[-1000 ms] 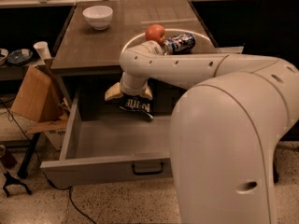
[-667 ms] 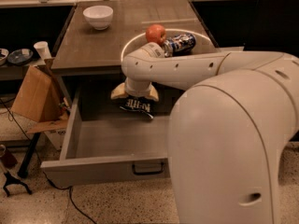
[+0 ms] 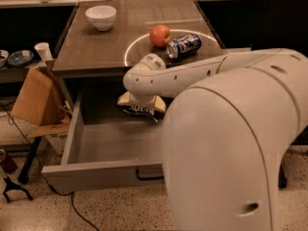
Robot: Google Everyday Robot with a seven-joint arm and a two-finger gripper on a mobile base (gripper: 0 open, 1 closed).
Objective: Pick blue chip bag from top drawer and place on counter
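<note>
A speckled floor (image 3: 115,211) runs under a flat grey-brown rectangular desk (image 3: 91,49) marked with a thin white circle outline (image 3: 127,56). A white ceramic bowl (image 3: 101,17) sits near the desk's far left corner. A red apple (image 3: 160,35) rests at the circle's far edge, and just beside it, inside the circle, a blue-and-silver drink can (image 3: 184,45) lies on its side.

Below the desk top, the wide shallow grey drawer (image 3: 96,173) stands pulled open, with part of its dark metal handle (image 3: 144,177) showing on the front panel. The robot's white arm (image 3: 187,73) reaches in from the right across the desk's front edge and bends down over the rear of the drawer. Its beige gripper (image 3: 142,102) points downward there, open just above the small crinkled dark navy chip bag with white lettering (image 3: 142,112). The chip bag shows just below the gripper, over the back part of the drawer and under the desk's edge.

To the left, an open brown cardboard box (image 3: 32,97) leans against the drawer's side, and a white paper cup (image 3: 43,51) stands behind it.
</note>
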